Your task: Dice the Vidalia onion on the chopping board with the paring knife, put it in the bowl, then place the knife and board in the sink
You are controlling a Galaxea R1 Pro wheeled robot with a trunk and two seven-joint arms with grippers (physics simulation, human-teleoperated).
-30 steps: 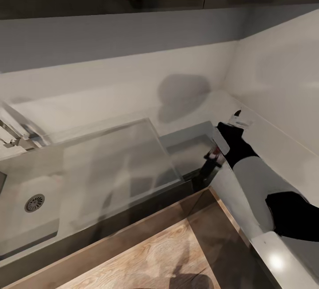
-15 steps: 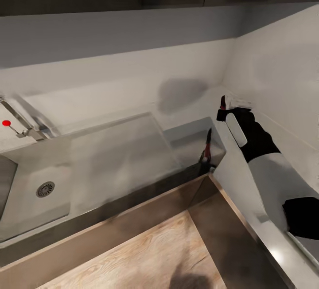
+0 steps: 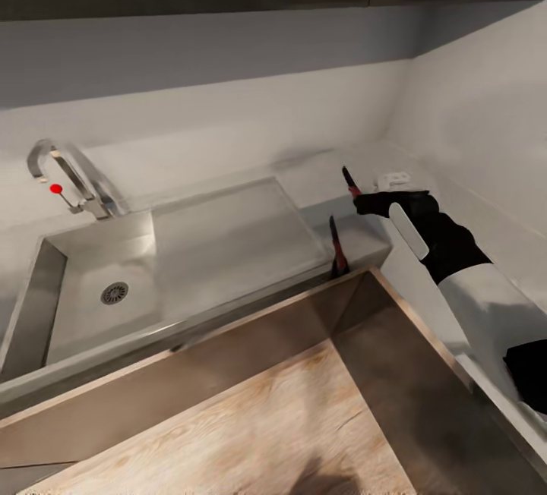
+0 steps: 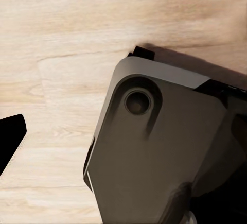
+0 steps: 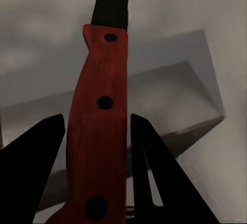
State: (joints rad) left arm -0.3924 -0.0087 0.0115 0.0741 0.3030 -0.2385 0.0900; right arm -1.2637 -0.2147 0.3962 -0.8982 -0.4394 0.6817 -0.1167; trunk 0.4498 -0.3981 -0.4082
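I have the paring knife [image 5: 103,126] clamped in my right gripper [image 3: 363,201], red riveted handle between the black fingers, short dark blade pointing away, held above the glossy grey tabletop [image 3: 346,176] just right of the drainboard. I judge this is the put-away step: next I must carry it left and release it over the steel sink [image 3: 83,290] with its round drain. My left gripper [image 4: 10,141] hangs over wood-grain floor; I cannot tell its state.
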